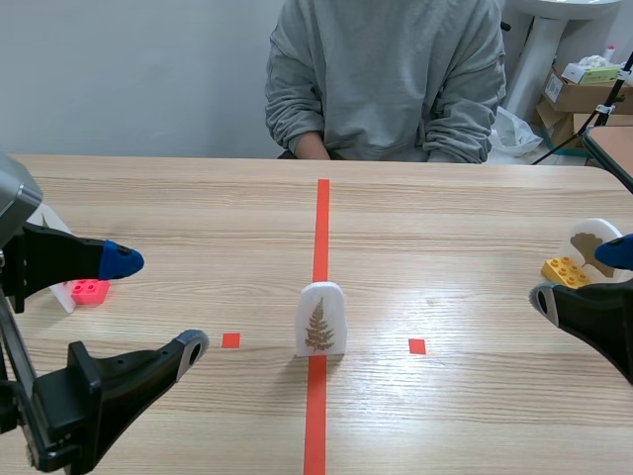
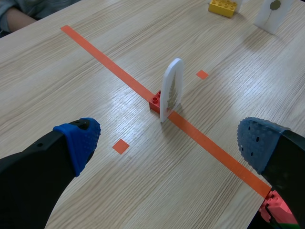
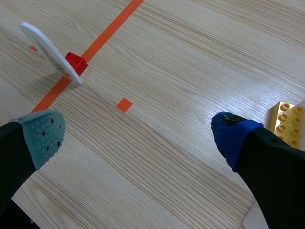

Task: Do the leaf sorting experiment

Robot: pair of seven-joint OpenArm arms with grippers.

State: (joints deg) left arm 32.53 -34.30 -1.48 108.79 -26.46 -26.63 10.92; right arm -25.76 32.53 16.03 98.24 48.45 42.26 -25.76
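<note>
A: Left end effector point(image 1: 158, 303)?
B: Released. Fingers spread wide with nothing between them. It is raised over the near left of the surface point(image 1: 445, 228).
A: Right end effector point(image 3: 139, 138)?
B: Also released, pads well apart and gripping nothing. It is at the near right side of the surface.
A: Where's the task thing?
B: The white leaf card point(image 1: 320, 319) has a fern print and stands upright on the centre tape line. It is between the two small tape squares and well apart from both end effectors.
A: What props it up?
B: A red brick point(image 2: 155, 101) touches its far face and also sits on the line.
A: Any other cards?
B: A second white card point(image 2: 272, 14) stands upright at the far right, showing a tan fan-shaped leaf. A yellow brick point(image 3: 288, 123) is near it. Both are close to the right end effector; contact can't be told.
A: Left side?
B: A pink brick point(image 1: 89, 291) lies just past the left end effector's blue-padded finger. Something white is beside it, mostly hidden, so it can't be identified.
A: Background?
B: A person point(image 1: 386, 79) in a grey sweatshirt sits across the surface, forearms at the far edge. Cardboard boxes point(image 1: 579, 84) are at the back right.
</note>
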